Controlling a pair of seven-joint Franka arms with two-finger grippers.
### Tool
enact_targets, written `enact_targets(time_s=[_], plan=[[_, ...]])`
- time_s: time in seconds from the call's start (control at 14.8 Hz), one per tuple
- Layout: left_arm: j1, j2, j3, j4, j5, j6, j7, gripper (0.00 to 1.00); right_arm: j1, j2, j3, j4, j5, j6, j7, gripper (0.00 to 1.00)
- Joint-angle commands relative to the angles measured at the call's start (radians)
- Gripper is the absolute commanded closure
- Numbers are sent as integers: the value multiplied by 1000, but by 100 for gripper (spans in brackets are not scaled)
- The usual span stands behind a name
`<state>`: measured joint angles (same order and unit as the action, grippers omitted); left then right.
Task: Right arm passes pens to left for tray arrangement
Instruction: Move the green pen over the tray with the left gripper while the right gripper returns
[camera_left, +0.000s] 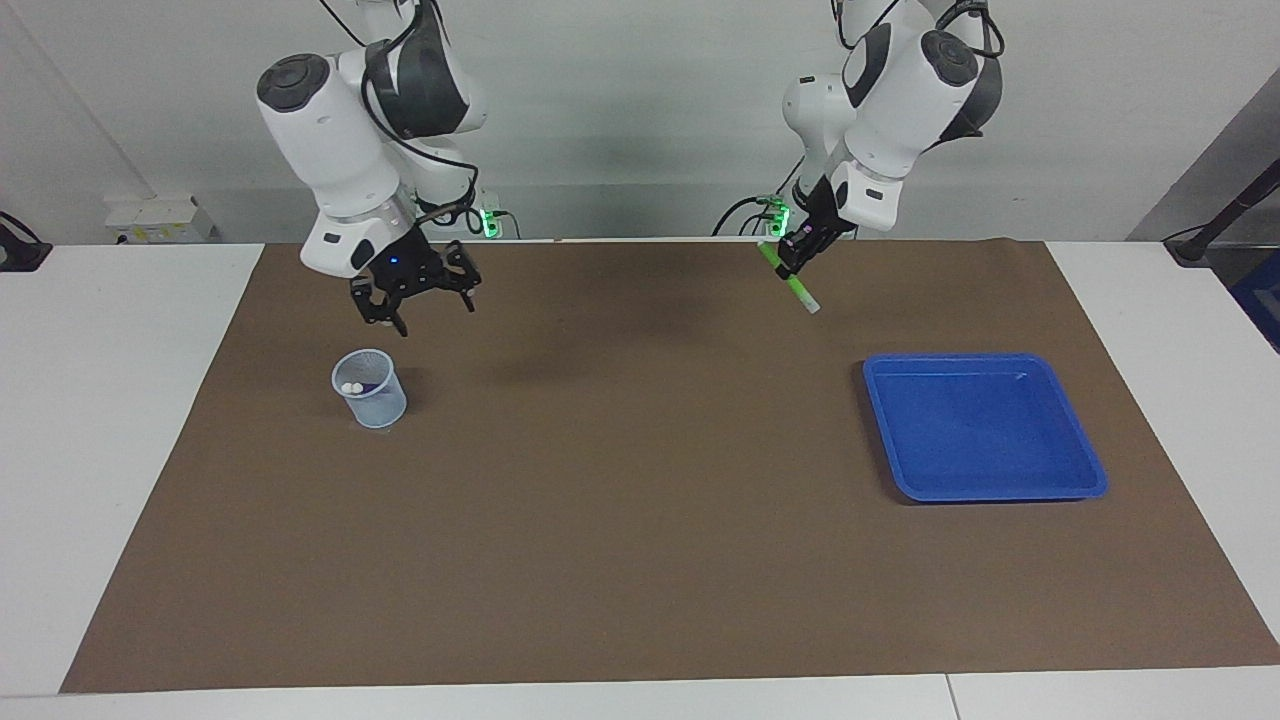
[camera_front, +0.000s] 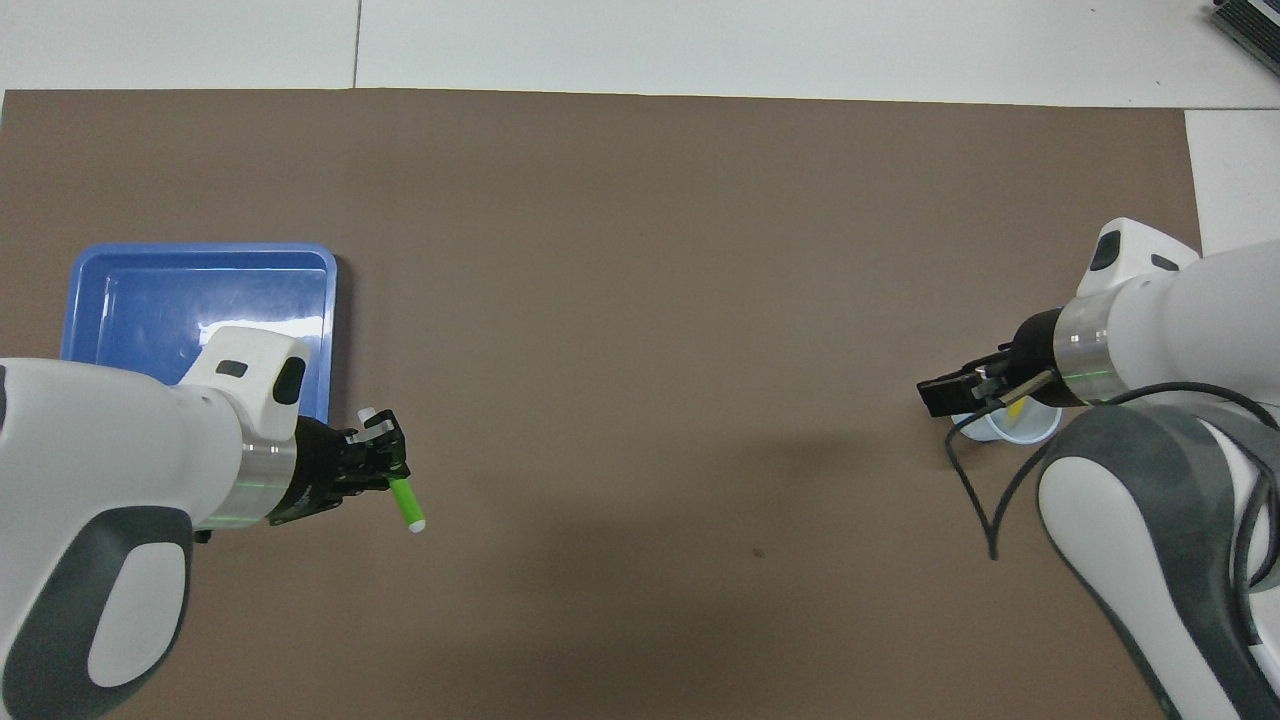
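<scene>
White table (camera_left: 130, 420) covered by a brown rectangular mat (camera_left: 640, 520). On the mat: a shallow bright-blue plastic tray (camera_left: 1090, 470) toward the left arm's end; a small pale-blue mesh cup (camera_left: 380, 405) toward the right arm's end.

Left pincer (camera_left: 797, 256) clamped on a green marker pen (camera_left: 793, 281), tilted with whitish end down, raised over the brown mat (camera_left: 640, 520) toward the left arm's end of the counter (camera_left: 120, 420), not over the blue tray (camera_left: 985, 427); tray flat on the mat, nothing inside; right pincer (camera_left: 412, 300) spread wide, blue light showing, raised just above the pale-blue mesh cup (camera_left: 370, 389); two whitish pen ends (camera_left: 351, 386) visible inside the cup.
</scene>
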<state>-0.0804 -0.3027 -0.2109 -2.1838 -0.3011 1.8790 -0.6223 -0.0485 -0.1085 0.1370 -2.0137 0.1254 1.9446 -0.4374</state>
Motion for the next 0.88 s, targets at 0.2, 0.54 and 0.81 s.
enact_targets(time_s=[0.2,0.54,0.81], plan=[[200,-6,-8,10,157,-57,490,100,-56,3,15,-72,-134,57,-608,0],[260,46,-8,-2,240,18,685,100,-108,94,16,-105,-145,210,-1091,0],[283,138,-8,-2,254,127,685,100,-105,147,16,-105,-148,275,-1221,2]])
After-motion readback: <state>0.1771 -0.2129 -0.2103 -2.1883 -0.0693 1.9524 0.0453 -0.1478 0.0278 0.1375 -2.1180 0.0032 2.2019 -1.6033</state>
